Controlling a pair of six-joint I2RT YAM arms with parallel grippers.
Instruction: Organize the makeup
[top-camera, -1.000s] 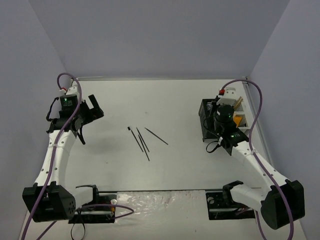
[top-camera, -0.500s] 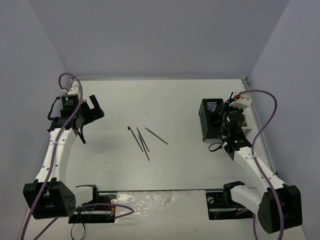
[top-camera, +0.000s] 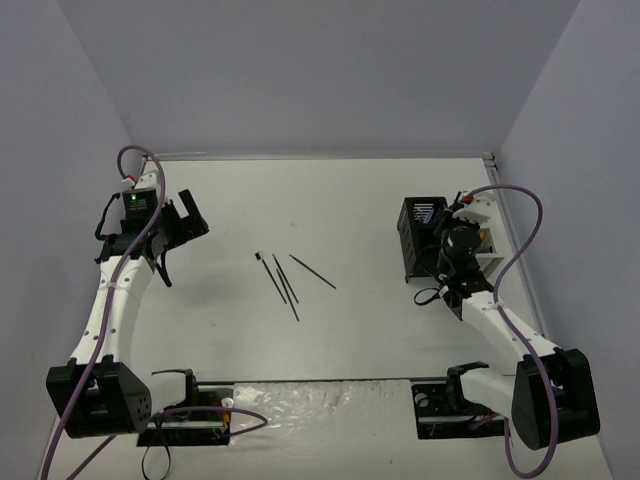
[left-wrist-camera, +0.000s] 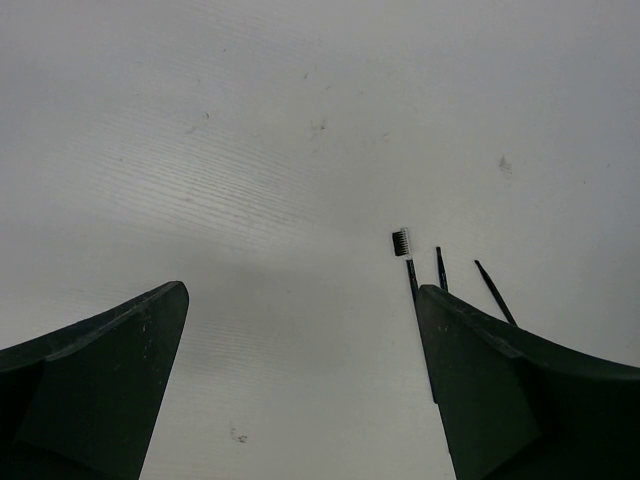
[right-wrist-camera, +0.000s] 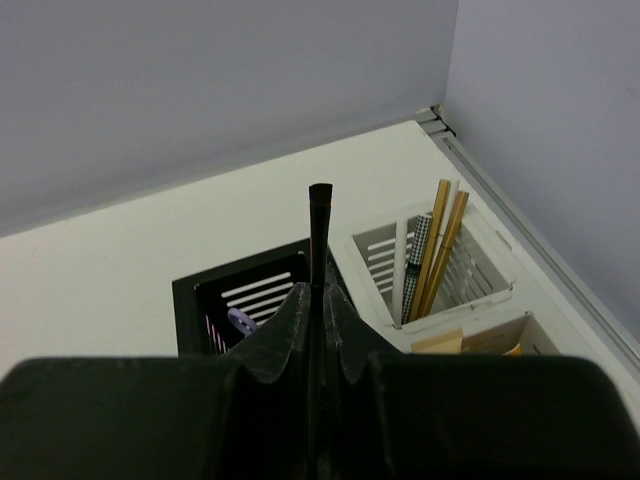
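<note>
The makeup pencil (right-wrist-camera: 320, 215), thin and black, stood upright in the right gripper (right-wrist-camera: 320, 292), whose fingers were closed tight on its lower shaft. Only the blunt top showed above them. Directly beneath was the black mesh holder (right-wrist-camera: 200, 290), with a lavender tool (right-wrist-camera: 240, 320) visible through its slots. Just beside it on the right, a white compartment (right-wrist-camera: 490, 262) held several beige sticks (right-wrist-camera: 440, 225) leaning against its far wall.

The drop looked best done slowly. The pencil should be kept vertical, its hidden lower end brought clear inside one rim, and released only once the walls could catch it. Which compartment it was meant for could not be told.

Well apart at mid-table (top-camera: 350, 200), more slim black pencils (top-camera: 287, 279) and a brush lay fanned and waiting. The left gripper (left-wrist-camera: 300, 292) hovered wide open and empty at the far left, facing them.
</note>
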